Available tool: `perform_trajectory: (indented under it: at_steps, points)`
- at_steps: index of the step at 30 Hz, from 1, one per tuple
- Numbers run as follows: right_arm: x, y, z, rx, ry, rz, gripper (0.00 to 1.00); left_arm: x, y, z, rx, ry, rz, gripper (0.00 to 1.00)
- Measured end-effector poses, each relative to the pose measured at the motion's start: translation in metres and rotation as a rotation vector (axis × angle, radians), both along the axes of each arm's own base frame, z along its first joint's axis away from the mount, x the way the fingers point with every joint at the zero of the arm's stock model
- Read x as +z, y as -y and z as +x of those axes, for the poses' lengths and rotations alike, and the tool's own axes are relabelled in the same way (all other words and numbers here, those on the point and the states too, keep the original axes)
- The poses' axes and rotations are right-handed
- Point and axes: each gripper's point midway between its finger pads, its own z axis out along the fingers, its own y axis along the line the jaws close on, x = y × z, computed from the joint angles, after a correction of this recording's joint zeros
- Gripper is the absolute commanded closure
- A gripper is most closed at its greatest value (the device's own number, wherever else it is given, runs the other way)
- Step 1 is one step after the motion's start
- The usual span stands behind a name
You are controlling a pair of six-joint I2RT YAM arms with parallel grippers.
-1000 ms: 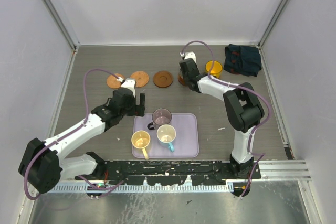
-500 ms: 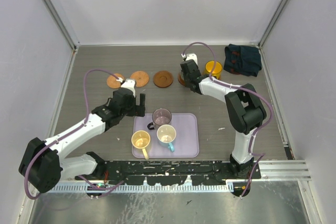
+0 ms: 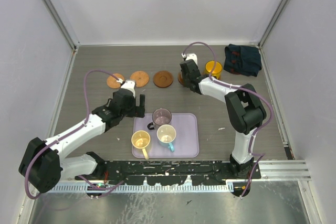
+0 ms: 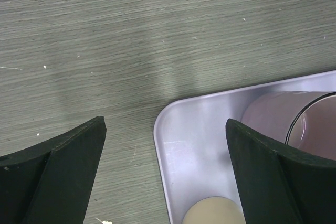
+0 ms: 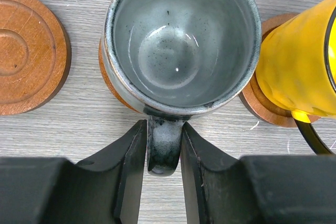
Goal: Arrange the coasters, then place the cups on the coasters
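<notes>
Tray [image 3: 188,128]: lavender and rectangular, flat on the table [image 3: 100,61]. All places below are told from it.
Purple cup [image 3: 161,116]: stands on the tray at its far edge, a little left of the middle.
White cup [image 3: 166,134]: stands on the tray near its middle, with the blue handle toward the near edge.
Cream cup [image 3: 140,140]: stands on the tray by its near-left corner, with the handle toward the near edge.
Bare coasters [image 3: 139,78]: three in a row on the table, beyond the tray's far edge and reaching past its left side. No cup is on them.
Grey cup [image 5: 181,40]: beyond the tray's far edge near the right end, upright and empty. It stands on a fourth coaster [image 5: 107,85], whose rim shows under it.
Yellow cup [image 3: 213,68]: beyond the tray's far-right corner, just beside the grey cup. It stands on the fifth coaster [image 5: 262,111]. I cannot tell whether the two cups touch.
Cloth [image 3: 242,59]: dark and folded, well beyond the tray to the far right.
Left gripper [image 4: 165,127]: over the tray's far-left corner. Its fingers [image 4: 63,166] are wide apart and hold nothing, and the purple cup is near the right one.
Right gripper [image 5: 163,127]: at the grey cup, beyond the tray's far edge. The cup's handle is between the fingers [image 5: 128,166], which lie close along both of its sides. I cannot tell whether they press on it.
</notes>
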Motion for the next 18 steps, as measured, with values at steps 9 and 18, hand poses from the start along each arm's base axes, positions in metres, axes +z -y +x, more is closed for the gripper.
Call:
perform_trajectory:
  at_steps: [9,18]
  points:
    - [-0.0001,-0.0005,-0.0001,-0.007,0.000,0.009,0.64,-0.0006,-0.0002,-0.0003,0.000,-0.001,0.000,0.02]
    - [-0.0062,0.0028,-0.0059,-0.012,-0.015,0.004,0.58,-0.0009,-0.0001,-0.0005,0.000,-0.002,0.000,0.02]
